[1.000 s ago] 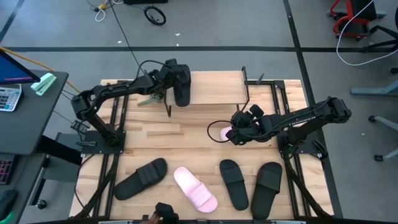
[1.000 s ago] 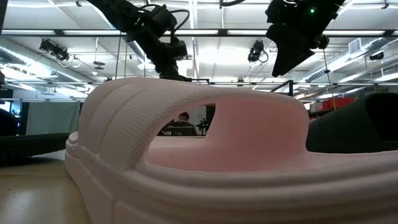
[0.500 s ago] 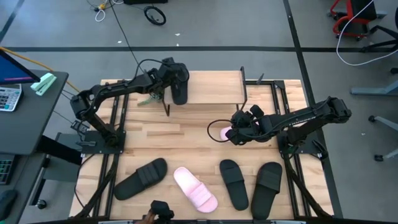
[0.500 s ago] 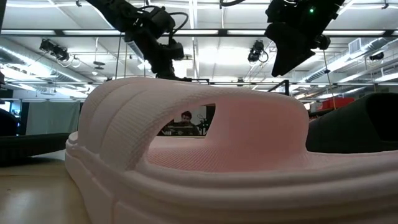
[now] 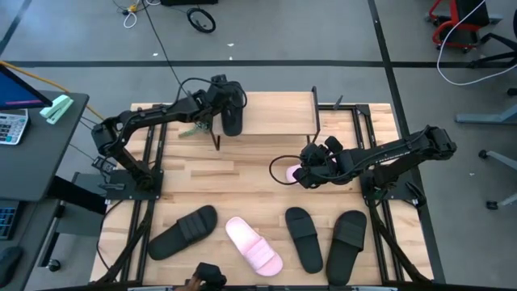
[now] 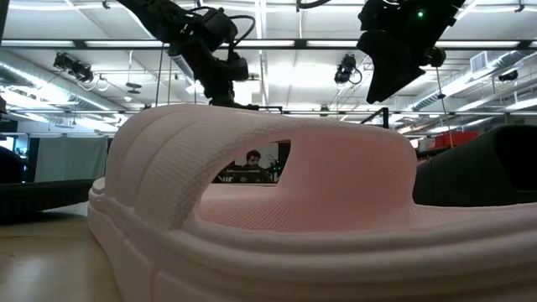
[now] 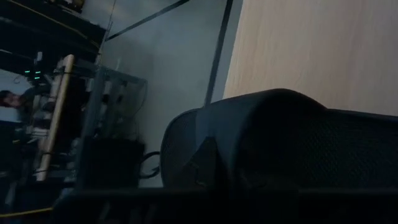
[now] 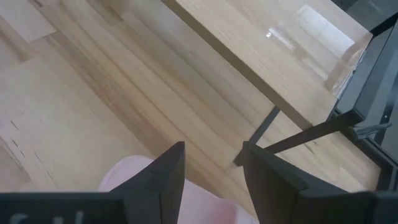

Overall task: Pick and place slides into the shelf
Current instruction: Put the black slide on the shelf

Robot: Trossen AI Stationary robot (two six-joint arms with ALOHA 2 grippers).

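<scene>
The shelf (image 5: 279,113) stands at the table's far side, plank top on thin black legs. My left gripper (image 5: 216,103) is at its left end, shut on a black slide (image 5: 233,113) that fills the left wrist view (image 7: 280,149). My right gripper (image 5: 311,171) hovers at mid-table, right of centre, part open over a pale pink slide (image 5: 292,171), which is mostly hidden under it. Three more black slides (image 5: 183,232) (image 5: 304,238) (image 5: 347,245) and a second pink slide (image 5: 254,245) lie sole-down along the near edge. My left gripper holds the black slide at its far end (image 5: 229,90), coming from the table's left. The slide lies over the left end of the shelf top (image 7: 311,50). The dark slide hides the fingers, so the kind of hold does not show. My right gripper has the pink slide (image 8: 127,177) on the table below its empty fingers (image 8: 168,171), which slant down toward the shelf. The slide shows beside and between them at the picture's bottom. The fingers do not touch it.
The near pink slide (image 6: 252,218) fills the low view, with black slides on both sides (image 6: 495,168). A person (image 6: 250,159) sits in the room beyond. A dark desk (image 5: 32,137) stands left of the table. Bare wood (image 5: 234,182) lies between shelf and near slides.
My left gripper has carried the black slide a little toward the table's left at the shelf's left end. The right arm has kept still.
</scene>
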